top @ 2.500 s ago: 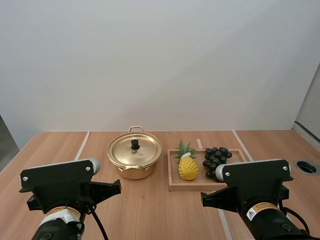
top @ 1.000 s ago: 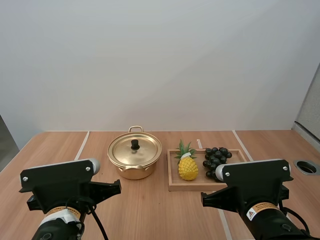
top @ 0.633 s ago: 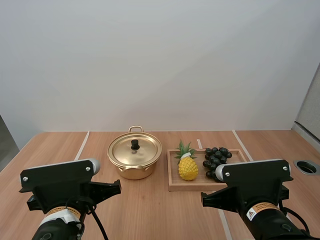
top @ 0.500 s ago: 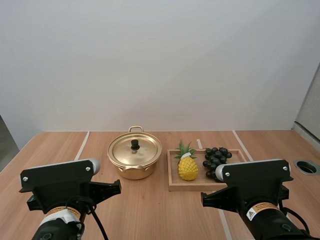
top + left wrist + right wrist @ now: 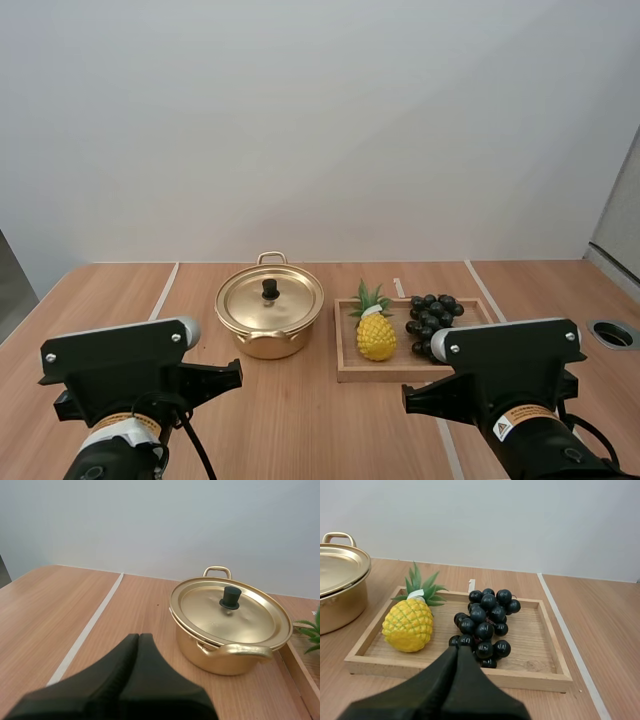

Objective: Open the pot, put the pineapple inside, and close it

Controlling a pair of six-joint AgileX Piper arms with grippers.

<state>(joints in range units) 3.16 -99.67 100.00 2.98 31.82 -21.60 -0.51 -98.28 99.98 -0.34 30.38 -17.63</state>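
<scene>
Our left tool (image 5: 138,637), closed together into one dark wedge with nothing in it, hangs over the light wooden table (image 5: 300,420). The round golden metal pot (image 5: 268,346) stands ahead of it and a little to its right, well apart. The golden lid with a black knob (image 5: 252,300) sits on the pot. Just right of the pot, the yellow plastic pineapple with green leaves (image 5: 376,337) lies in the left half of the shallow wooden tray (image 5: 400,373), beside a bunch of dark grapes (image 5: 432,318). Our right tool (image 5: 458,649), likewise closed on nothing, points over the tray's near rim. The pineapple lies ahead and to its left, untouched.
</scene>
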